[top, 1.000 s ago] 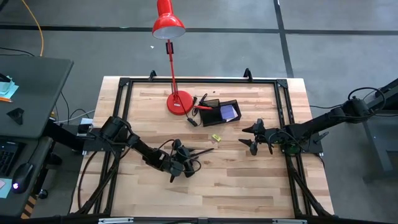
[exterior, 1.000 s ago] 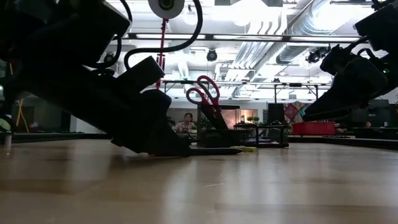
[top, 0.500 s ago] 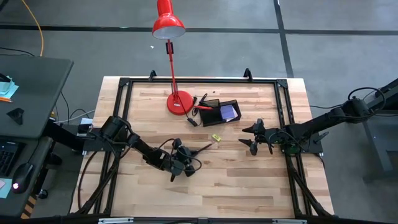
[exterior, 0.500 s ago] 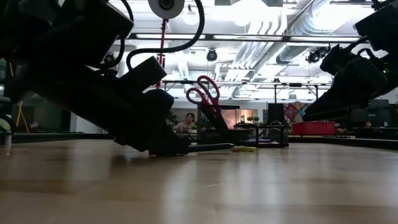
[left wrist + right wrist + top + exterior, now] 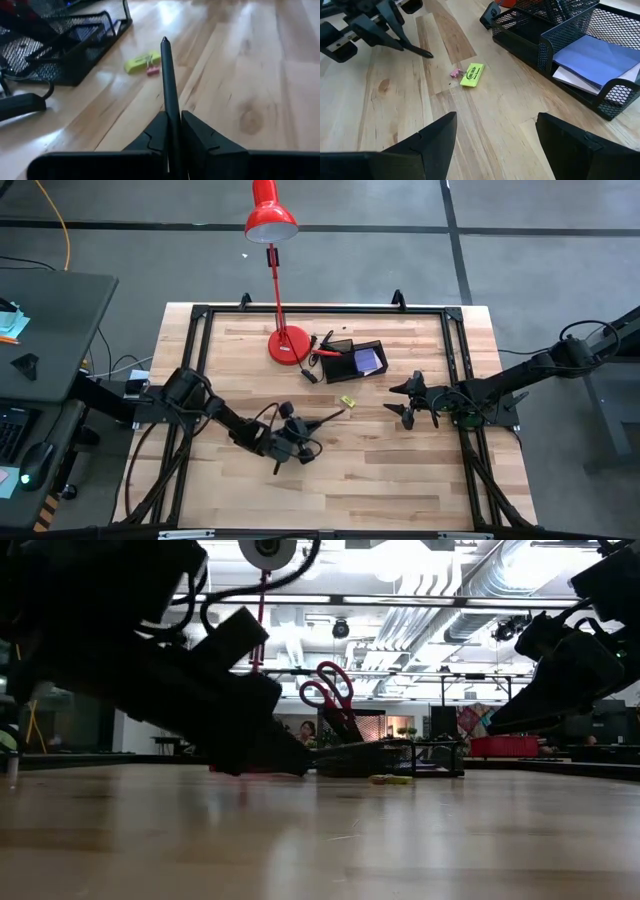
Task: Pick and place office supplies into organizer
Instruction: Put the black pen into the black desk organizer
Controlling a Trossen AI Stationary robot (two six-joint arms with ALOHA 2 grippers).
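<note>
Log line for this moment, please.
left gripper: shut on thin dark pen | right gripper: open, waiting | black mesh organizer: pen not placed

Counts on table: mixed office items, two arms.
1 pen, 1 yellow piece, 1 red-handled scissors, 1 purple-blue pad, 1 black mesh organizer, 1 red lamp, 2 grippers: left, right.

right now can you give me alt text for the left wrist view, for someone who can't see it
The left claw is shut on a thin dark pen that points forward over the wooden table. Ahead of the pen tip lies a small yellow piece with a bit of pink beside it, and off to one side stands the black mesh organizer.
</note>
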